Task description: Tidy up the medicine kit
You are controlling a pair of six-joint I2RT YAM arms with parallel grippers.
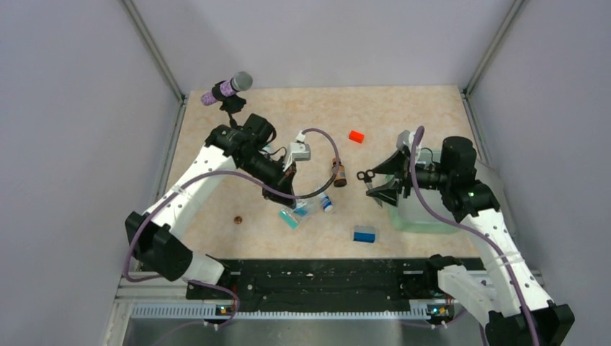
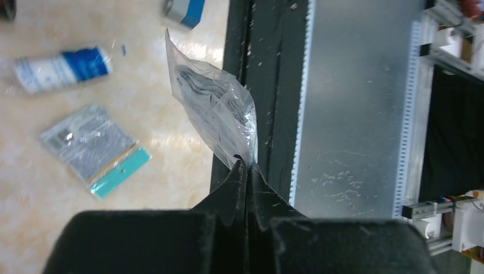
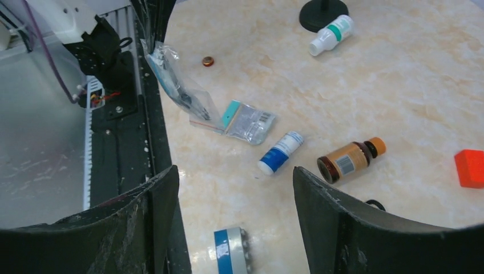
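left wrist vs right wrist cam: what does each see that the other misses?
Left wrist only: a close-up of the left tool shut on a corner of the clear bag.
Right wrist only: the open right tool, amber bottle, orange-red block, green-banded white bottle and small brown cap.
Both: the clear bag, teal-edged packet, blue-and-white tube and blue block.

Looks down from above-behind on the whole table (image 1: 403, 108), and close from the wrists nearward and leftward, sharing tube (image 2: 63, 68) and packet (image 2: 91, 148).
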